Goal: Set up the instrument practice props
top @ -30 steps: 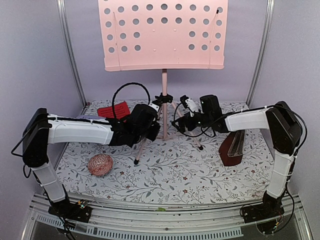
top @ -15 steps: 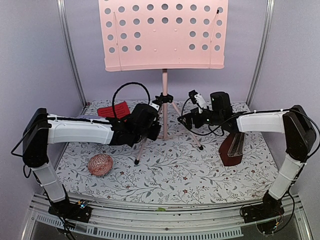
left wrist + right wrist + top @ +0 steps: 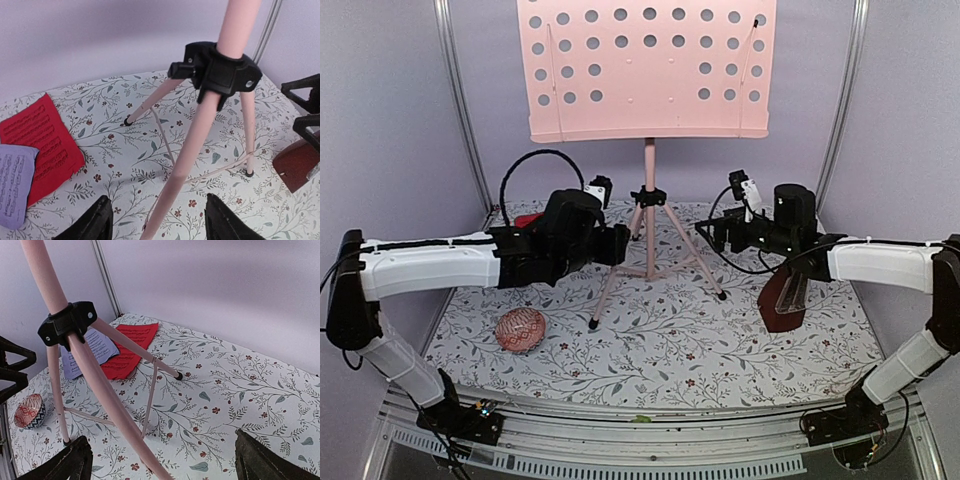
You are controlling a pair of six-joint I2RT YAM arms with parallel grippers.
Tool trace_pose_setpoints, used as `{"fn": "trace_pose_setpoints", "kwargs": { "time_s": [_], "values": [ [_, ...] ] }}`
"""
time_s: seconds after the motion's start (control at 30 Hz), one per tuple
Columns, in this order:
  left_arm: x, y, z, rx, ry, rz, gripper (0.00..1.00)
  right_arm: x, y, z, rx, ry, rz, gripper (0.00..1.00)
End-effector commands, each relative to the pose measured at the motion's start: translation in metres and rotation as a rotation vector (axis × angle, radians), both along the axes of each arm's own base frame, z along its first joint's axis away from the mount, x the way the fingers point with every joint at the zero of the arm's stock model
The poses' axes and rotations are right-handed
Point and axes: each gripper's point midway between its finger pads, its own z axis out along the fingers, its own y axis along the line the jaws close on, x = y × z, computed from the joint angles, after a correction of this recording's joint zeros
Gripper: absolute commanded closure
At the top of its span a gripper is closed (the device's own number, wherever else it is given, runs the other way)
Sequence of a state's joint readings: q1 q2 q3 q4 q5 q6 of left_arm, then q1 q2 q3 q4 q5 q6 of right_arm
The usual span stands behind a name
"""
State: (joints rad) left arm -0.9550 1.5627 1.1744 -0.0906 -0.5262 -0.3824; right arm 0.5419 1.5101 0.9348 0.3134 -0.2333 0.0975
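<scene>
Bearing music print, red page [image 3: 42, 142] touches lavender page [image 3: 14, 186].

A tall pink music stand [image 3: 648, 205] stands upright at the middle back of a floral-patterned table [image 3: 720, 350], its three thin legs spread from a black collar [image 3: 220, 72] and its wide desk [image 3: 650, 110], pierced with rows of round holes, raised high on the pole. To its left, a red sheet-music page [image 3: 42, 145] and a lavender one [image 3: 15, 182] lie flat, side by side and touching. A small dark red-brown pyramid metronome [image 3: 785, 308] sits to the right, near the stand's right foot but apart from it.
</scene>
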Motion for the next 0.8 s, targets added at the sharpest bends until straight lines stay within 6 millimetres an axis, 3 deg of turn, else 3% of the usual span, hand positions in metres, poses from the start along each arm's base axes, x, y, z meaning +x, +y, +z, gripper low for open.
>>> {"fn": "trace_pose_setpoints", "kwargs": {
  "time_s": [0.0,0.2,0.43,0.57,0.77],
  "values": [
    [-0.014,0.038,-0.019,-0.099,0.133,0.102,0.37,-0.006,-0.025,0.027,0.101,-0.045,-0.114,0.01],
    [-0.022,0.098,-0.049,-0.223,0.303,0.289,0.42,-0.013,-0.037,0.027,0.180,0.012,-0.175,0.01],
    [-0.021,0.179,-0.073,-0.405,0.399,0.585,0.41,-0.029,-0.034,0.029,0.241,0.050,-0.118,0.01],
    [-0.008,0.227,-0.080,-0.487,0.386,0.720,0.36,-0.037,-0.027,0.032,0.249,0.056,-0.065,0.01],
    [0.023,0.305,-0.095,-0.651,0.351,0.868,0.38,-0.046,-0.025,0.042,0.279,0.062,-0.027,0.01]
  ]
}}
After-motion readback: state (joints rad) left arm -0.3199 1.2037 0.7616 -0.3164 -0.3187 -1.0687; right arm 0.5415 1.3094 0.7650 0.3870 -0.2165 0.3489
